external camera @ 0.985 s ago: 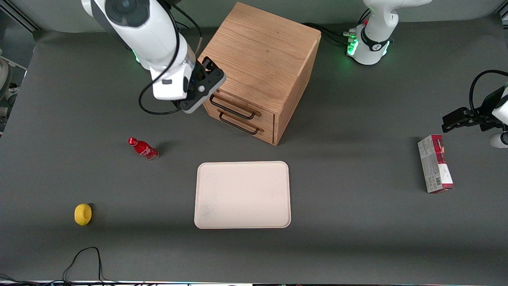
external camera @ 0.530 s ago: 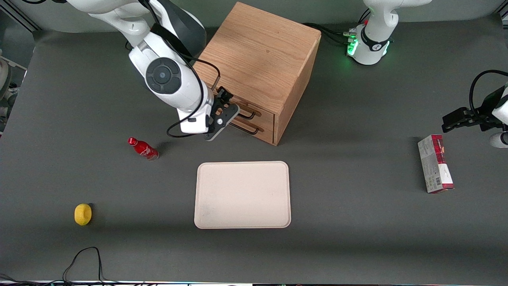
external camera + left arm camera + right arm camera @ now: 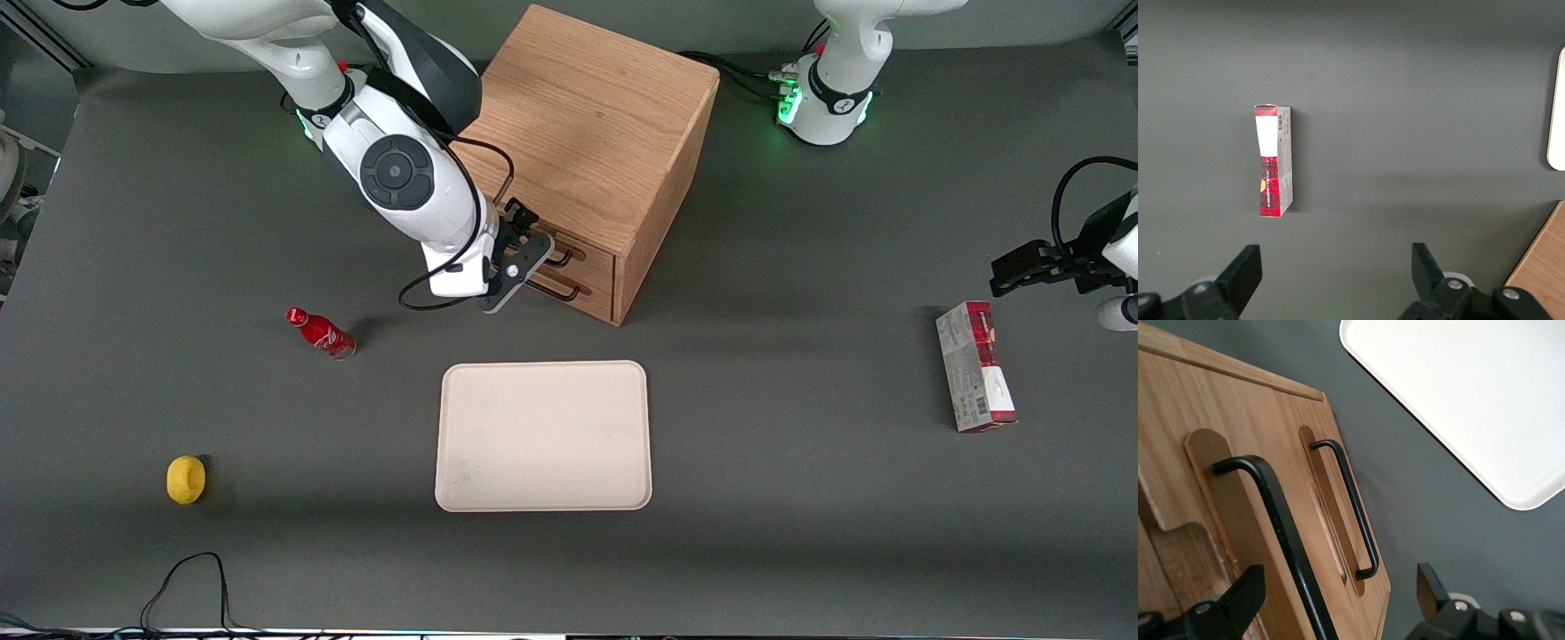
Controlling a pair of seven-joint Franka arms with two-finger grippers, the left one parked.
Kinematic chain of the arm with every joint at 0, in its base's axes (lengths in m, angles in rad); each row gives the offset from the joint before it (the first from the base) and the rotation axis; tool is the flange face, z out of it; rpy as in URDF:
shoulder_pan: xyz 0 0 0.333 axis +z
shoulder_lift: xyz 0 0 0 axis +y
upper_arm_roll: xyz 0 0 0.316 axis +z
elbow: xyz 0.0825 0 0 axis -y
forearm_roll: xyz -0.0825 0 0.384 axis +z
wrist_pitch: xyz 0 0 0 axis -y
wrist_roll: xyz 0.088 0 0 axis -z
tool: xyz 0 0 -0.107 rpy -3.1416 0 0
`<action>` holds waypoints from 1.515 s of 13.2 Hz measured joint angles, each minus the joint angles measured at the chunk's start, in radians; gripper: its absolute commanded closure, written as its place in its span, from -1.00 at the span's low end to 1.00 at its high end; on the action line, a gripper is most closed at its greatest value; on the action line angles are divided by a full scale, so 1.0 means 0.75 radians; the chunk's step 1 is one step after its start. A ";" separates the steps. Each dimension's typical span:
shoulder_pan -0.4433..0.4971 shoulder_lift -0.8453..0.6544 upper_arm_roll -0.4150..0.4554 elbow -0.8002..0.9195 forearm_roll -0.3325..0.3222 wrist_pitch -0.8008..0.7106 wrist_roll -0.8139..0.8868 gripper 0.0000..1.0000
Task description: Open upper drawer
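The oak cabinet (image 3: 587, 124) stands at the back of the table, with both drawers shut. The upper drawer (image 3: 594, 254) has a thin black bar handle (image 3: 562, 259), and the lower drawer (image 3: 594, 295) sits under it. My right gripper (image 3: 531, 242) is right in front of the drawer fronts, above the upper handle, and it hides most of that handle. In the right wrist view the gripper (image 3: 1338, 580) is open. The upper handle (image 3: 1281, 533) runs below its fingers (image 3: 1238, 603) and they are not touching it. The lower handle (image 3: 1351, 510) lies beside it.
A cream tray (image 3: 542, 436) lies nearer the front camera than the cabinet. A red bottle (image 3: 320, 332) stands upright and a yellow fruit (image 3: 186, 479) sits toward the working arm's end. A red-and-white box (image 3: 975, 378) lies toward the parked arm's end.
My right arm has swung down from beside the cabinet's top corner to the front of the drawers. The gripper is now above the upper handle. The drawers have not moved.
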 measured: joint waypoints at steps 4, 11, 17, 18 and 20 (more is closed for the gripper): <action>0.000 0.015 0.000 -0.025 -0.091 0.053 -0.001 -1.00; -0.010 0.066 -0.011 -0.039 -0.156 0.142 -0.022 -1.00; -0.019 0.095 -0.114 0.039 -0.167 0.146 -0.140 -1.00; -0.021 0.103 -0.135 0.058 -0.167 0.146 -0.163 -1.00; -0.022 0.127 -0.183 0.103 -0.167 0.146 -0.212 -1.00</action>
